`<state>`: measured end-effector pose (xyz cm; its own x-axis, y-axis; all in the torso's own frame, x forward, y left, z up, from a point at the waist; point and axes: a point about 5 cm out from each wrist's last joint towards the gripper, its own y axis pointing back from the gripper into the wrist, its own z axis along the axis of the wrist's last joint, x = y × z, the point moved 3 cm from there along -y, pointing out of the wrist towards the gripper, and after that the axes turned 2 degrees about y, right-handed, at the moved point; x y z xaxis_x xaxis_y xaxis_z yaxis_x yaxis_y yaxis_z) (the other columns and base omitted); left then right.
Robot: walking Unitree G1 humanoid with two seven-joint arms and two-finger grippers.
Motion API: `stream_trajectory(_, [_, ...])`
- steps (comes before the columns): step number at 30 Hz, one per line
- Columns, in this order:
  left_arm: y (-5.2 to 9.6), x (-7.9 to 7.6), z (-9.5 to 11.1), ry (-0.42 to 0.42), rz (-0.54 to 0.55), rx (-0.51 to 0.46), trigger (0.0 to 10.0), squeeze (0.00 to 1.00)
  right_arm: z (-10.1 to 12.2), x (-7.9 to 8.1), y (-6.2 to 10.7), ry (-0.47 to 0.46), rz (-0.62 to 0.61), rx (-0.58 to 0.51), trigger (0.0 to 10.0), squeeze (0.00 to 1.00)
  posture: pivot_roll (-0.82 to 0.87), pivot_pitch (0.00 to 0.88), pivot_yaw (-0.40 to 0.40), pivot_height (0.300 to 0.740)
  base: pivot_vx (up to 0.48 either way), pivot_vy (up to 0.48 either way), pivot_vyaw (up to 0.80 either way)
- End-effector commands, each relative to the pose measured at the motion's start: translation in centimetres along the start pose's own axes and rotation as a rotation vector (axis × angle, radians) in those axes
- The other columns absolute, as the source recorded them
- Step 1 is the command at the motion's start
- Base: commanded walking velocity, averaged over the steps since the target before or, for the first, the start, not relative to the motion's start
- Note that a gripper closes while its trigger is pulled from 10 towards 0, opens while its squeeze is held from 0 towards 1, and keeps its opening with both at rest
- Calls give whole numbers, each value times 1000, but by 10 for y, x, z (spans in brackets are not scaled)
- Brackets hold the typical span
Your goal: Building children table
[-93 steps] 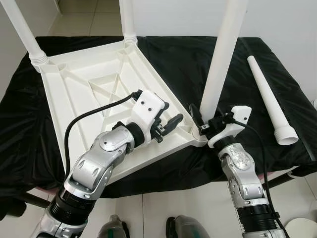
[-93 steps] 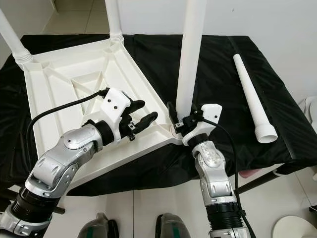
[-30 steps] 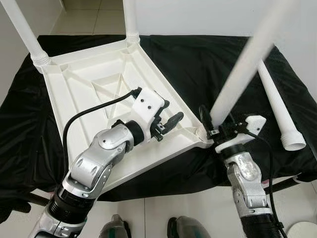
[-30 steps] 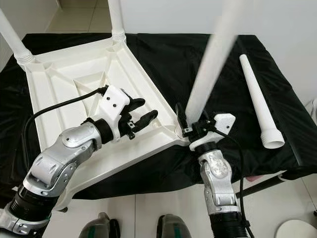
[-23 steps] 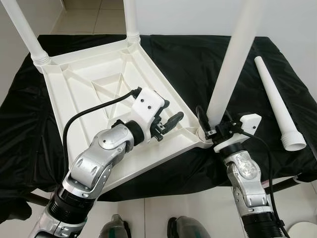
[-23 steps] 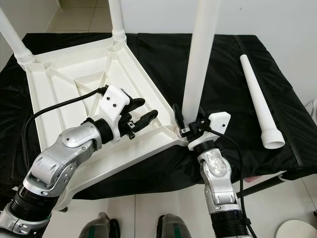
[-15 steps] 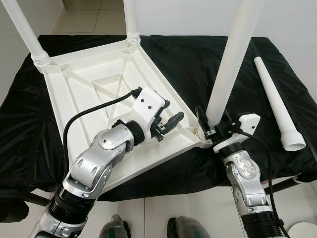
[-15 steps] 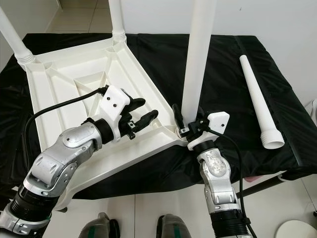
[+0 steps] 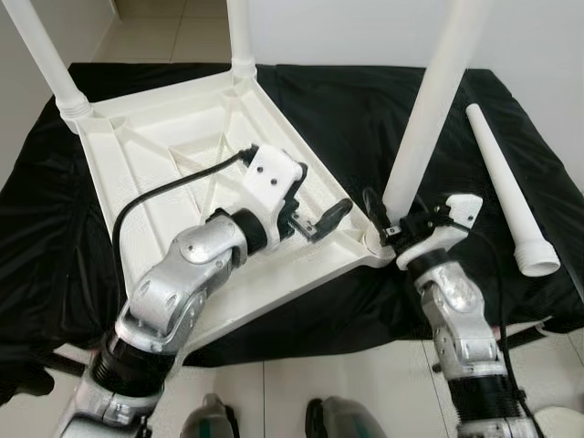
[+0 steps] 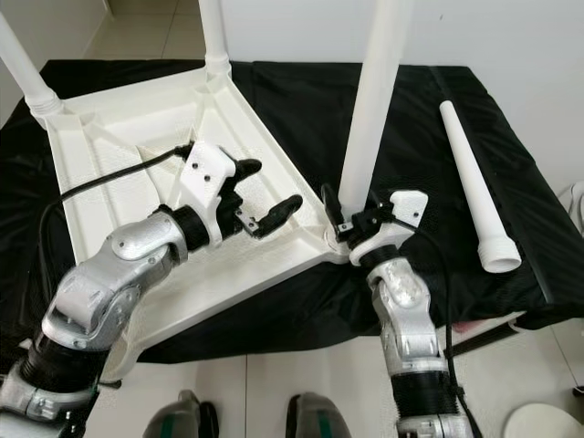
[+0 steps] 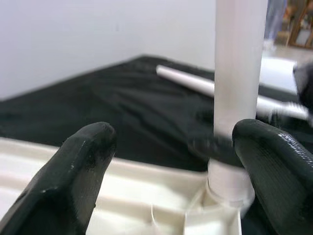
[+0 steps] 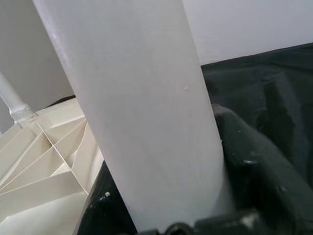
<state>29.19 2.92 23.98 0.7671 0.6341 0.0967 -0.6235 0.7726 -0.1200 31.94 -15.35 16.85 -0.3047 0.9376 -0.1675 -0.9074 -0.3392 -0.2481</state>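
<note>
The white table top (image 9: 173,173) lies upside down on a black cloth (image 9: 347,109), where the right gripper (image 9: 394,225) squeezes a leg (image 9: 429,109) standing in its near corner, the left gripper (image 9: 315,219) hovers wide open holding nothing, a spare leg (image 9: 506,187) lies nearby, and pale floor tiles (image 9: 292,401) show below.

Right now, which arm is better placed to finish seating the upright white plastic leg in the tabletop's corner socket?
Right, probably. The right gripper is shut on the upright white plastic leg at its base, at the upturned white tabletop corner; the left gripper hovers open above the tabletop.
</note>
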Motion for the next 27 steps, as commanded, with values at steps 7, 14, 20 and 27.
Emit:
stream_trajectory(7, [-12,-7,26,91,-156,-78,10000,0,18,-4,-19,6,73,-45,10000,0,-98,45,-29,740,0,0,0])
stream_trajectory(14, [-21,-15,38,169,-231,-96,10000,0,30,7,-31,24,158,-81,10000,0,-94,39,-29,740,0,0,0])
stream_trajectory(20, [-27,-18,42,182,-244,-98,10000,0,31,21,-34,30,231,-85,10000,0,-92,36,-28,740,0,0,0])
stream_trajectory(27, [-33,-21,44,186,-239,-102,10000,0,35,32,-36,29,304,-88,10000,0,-92,36,-27,740,0,0,0])
